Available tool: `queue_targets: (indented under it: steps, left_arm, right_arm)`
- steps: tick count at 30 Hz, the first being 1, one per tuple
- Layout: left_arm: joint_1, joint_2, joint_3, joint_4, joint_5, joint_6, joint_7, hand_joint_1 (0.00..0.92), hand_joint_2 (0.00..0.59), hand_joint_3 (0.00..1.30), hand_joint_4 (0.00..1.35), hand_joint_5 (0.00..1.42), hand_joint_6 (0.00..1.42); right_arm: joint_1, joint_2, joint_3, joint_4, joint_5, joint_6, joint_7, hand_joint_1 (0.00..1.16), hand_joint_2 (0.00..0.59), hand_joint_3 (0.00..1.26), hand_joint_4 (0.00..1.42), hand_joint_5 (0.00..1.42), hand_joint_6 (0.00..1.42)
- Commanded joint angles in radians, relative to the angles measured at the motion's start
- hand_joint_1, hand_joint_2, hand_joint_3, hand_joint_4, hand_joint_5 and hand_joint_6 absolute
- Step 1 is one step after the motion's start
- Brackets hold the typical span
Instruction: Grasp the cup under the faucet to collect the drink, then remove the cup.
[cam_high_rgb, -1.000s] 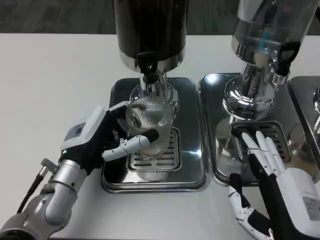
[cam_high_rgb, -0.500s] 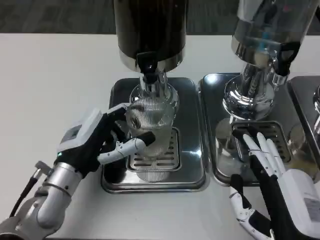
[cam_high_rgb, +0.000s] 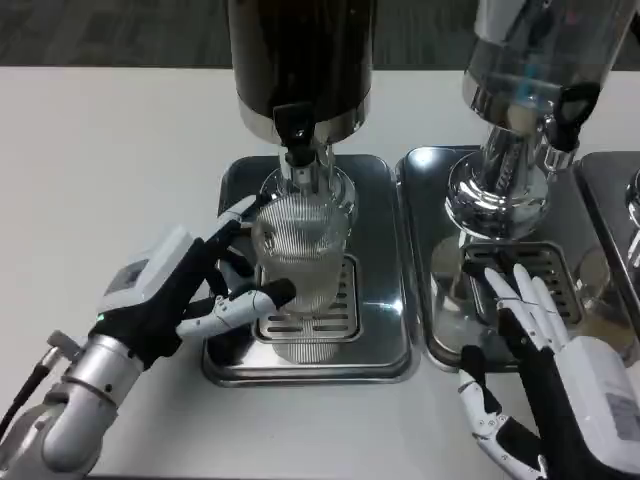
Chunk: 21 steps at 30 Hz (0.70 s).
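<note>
Left robot hand (cam_high_rgb: 190, 290) opens its fingers and draws back from the cup (cam_high_rgb: 300, 265), which sits right under the faucet (cam_high_rgb: 297, 140), while the right robot hand (cam_high_rgb: 545, 345) lies spread flat, holding nothing.

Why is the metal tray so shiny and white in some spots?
Head view: glare from overhead light bounces off the metal tray and the chrome dispenser base; the ribbed clear cup by the left robot hand looks see-through but sharp, not blurry.

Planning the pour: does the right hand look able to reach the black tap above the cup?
Probably not easily: the right hand lies at the neighbouring tray, while the left hand flanks the cup under the tap.
</note>
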Motion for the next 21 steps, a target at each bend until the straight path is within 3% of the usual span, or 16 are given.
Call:
queue_targets:
  steps: [1,9,17,19,21]
  left_arm:
    - [0.071,0.067,0.041,-0.061,-0.042,-0.042,-0.035,0.000,0.046,0.13,0.30,0.52,0.73]
    - [0.184,0.148,0.139,-0.188,-0.142,-0.100,-0.110,0.000,0.050,0.15,0.33,0.54,0.75]
    - [0.268,0.163,0.252,-0.309,-0.322,-0.129,-0.239,0.000,0.081,0.22,0.36,0.53,0.74]
    - [0.273,0.157,0.270,-0.339,-0.438,-0.131,-0.339,0.000,0.123,0.27,0.35,0.43,0.57]
    - [0.269,0.147,0.285,-0.366,-0.572,-0.119,-0.463,0.000,0.129,0.32,0.36,0.39,0.44]
  right_arm:
    - [-0.009,0.008,0.005,0.016,0.004,-0.019,-0.020,0.55,0.586,0.12,0.00,0.00,0.32]
    - [-0.022,0.013,0.014,0.027,-0.002,-0.021,-0.025,0.55,0.586,0.12,0.00,0.00,0.33]
    - [-0.035,0.009,0.009,0.040,0.008,-0.024,-0.018,0.55,0.586,0.12,0.00,0.00,0.34]
    - [-0.041,0.009,0.010,0.043,0.008,-0.026,-0.019,0.55,0.586,0.12,0.00,0.00,0.34]
    - [-0.046,0.009,0.010,0.047,0.011,-0.027,-0.017,0.55,0.586,0.12,0.00,0.00,0.34]
